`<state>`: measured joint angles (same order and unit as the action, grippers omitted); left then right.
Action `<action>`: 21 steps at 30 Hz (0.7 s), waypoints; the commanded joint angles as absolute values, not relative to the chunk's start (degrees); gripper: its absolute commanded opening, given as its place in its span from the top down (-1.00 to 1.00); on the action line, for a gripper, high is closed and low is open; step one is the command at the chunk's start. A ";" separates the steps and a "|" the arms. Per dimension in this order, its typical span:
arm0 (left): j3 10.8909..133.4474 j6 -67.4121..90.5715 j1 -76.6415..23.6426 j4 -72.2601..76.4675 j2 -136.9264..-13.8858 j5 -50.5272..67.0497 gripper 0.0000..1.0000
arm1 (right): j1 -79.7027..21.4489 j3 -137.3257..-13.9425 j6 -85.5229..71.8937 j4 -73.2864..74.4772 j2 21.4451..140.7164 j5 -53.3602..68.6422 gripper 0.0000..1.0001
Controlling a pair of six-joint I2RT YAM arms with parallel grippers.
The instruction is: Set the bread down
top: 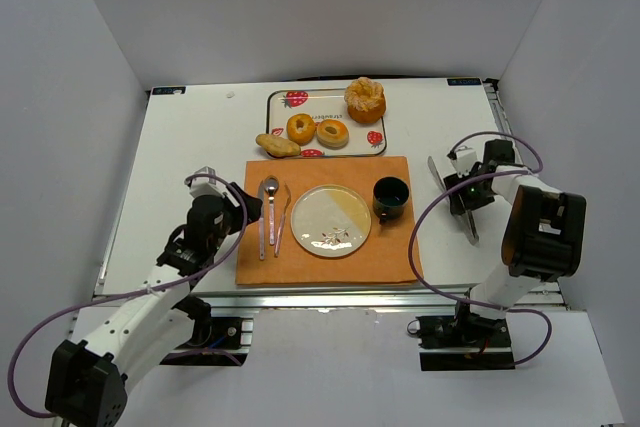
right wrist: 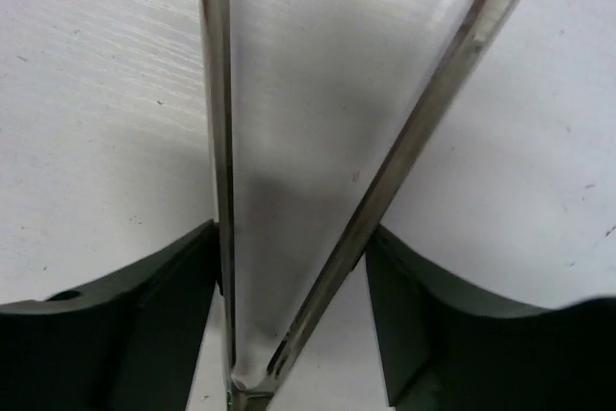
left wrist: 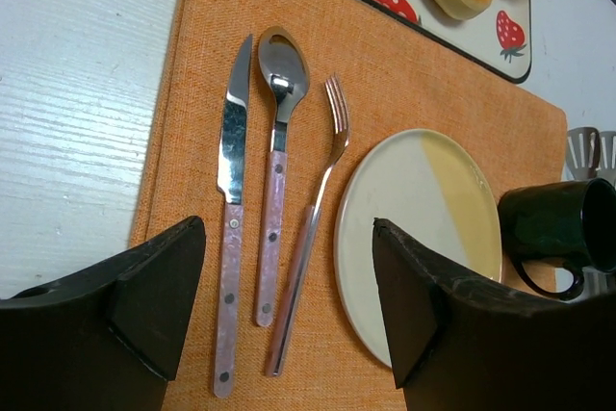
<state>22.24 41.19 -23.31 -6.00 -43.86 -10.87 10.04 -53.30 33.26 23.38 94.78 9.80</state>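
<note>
The white strawberry-print tray (top: pixel 325 104) at the table's far side carries one golden oblong roll (top: pixel 277 144), two glazed bread rings (top: pixel 301 128) and one fluted orange bun (top: pixel 365 99). My right wrist view shows the right gripper (right wrist: pixel 291 233) clasping the steel tongs (right wrist: pixel 218 93). The left gripper (left wrist: pixel 289 228) hangs released above one knife (left wrist: pixel 231 209), one spoon (left wrist: pixel 281 74) and one fork (left wrist: pixel 318 209).

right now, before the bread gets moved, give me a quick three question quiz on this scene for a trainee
1. Which stands just right of the plate in the top view: A bottle, B cup, C bowl?
2. True or false: the plate is bare.
3. What tool lies between the right gripper's fingers?
Key: 1 B. 2 true. 3 tongs.
</note>
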 commanded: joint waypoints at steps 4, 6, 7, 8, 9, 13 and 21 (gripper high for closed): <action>25.22 39.64 -23.20 -5.71 -45.44 -10.99 -0.59 | 10.11 -53.53 34.63 24.79 99.31 9.05 0.28; 25.31 39.55 -23.20 -5.54 -45.35 -11.07 -0.59 | 10.11 -53.70 34.63 25.13 99.32 9.49 0.49; 25.31 39.72 -23.20 -5.45 -45.26 -10.99 -0.59 | 10.19 -54.05 34.37 25.31 99.06 10.01 0.68; 25.31 39.81 -23.20 -5.36 -45.26 -11.07 -0.59 | 10.28 -55.36 34.19 26.18 98.62 11.85 0.76; 25.40 39.81 -23.20 -5.36 -45.09 -11.07 -0.59 | 10.28 -56.42 34.02 27.06 97.13 13.34 0.84; 26.19 40.08 -23.20 -4.75 -44.65 -10.64 -0.59 | 9.93 -66.60 30.51 32.25 91.42 25.73 0.99; 28.65 40.60 -23.20 -1.15 -47.63 -9.05 -0.59 | 4.49 -90.17 21.45 38.59 95.45 37.88 0.38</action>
<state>26.20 40.51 -23.31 -3.77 -46.81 -10.07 6.94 -86.78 25.41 35.73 95.61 31.03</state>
